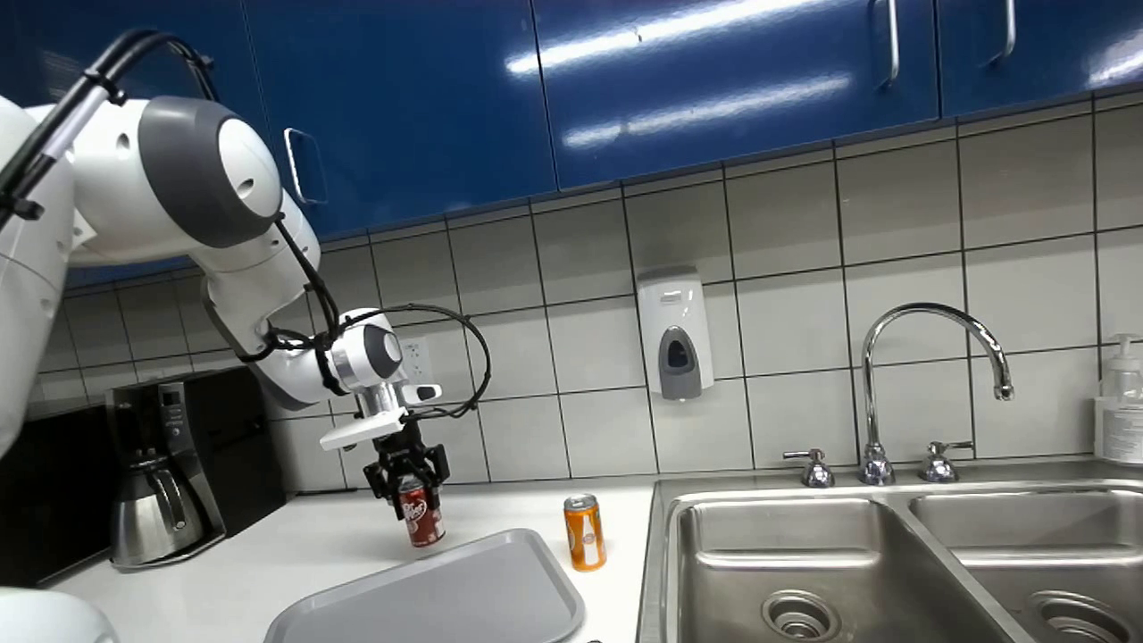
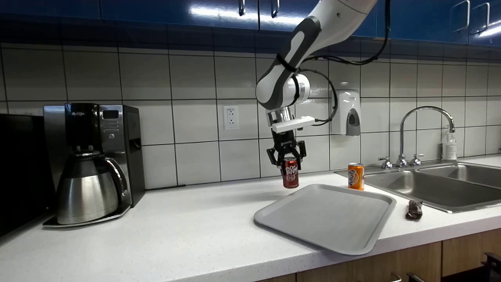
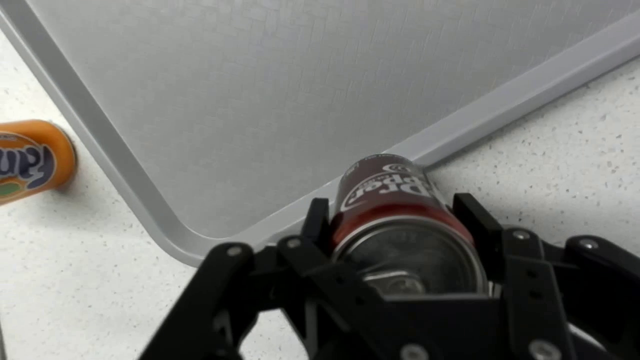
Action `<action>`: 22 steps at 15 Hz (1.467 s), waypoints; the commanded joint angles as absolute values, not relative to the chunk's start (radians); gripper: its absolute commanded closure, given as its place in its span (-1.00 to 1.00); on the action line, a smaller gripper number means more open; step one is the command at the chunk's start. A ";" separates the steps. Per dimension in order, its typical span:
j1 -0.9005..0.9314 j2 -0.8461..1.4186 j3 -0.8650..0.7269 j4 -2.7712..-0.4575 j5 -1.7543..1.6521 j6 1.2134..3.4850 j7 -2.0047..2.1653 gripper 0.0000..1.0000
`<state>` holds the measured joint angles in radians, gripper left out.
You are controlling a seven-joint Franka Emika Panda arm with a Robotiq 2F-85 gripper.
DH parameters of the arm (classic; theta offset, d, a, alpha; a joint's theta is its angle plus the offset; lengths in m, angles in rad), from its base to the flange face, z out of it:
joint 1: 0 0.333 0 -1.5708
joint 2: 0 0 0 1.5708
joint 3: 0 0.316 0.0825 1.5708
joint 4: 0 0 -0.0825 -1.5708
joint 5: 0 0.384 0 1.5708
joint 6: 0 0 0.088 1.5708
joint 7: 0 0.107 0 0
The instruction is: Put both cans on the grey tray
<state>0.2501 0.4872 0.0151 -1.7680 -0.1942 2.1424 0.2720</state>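
Tiled wall; in an exterior view we see the end effector gripping the red can. In an exterior view, orange can upright on white table near grey tray. Wrist view: red can silvery-topped, by tray rim.

I see a steel double sink with a chrome faucet behind its basins and a pump bottle at its back edge; a dark lump lies near the sink's front left corner. Over its left end I make out a wall dispenser, with blue cupboards above, and well left of the sink, a coffee maker with its steel pot.
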 commanded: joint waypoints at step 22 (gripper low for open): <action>0.212 0.233 0.056 -2.187 -0.211 2.277 0.240 0.21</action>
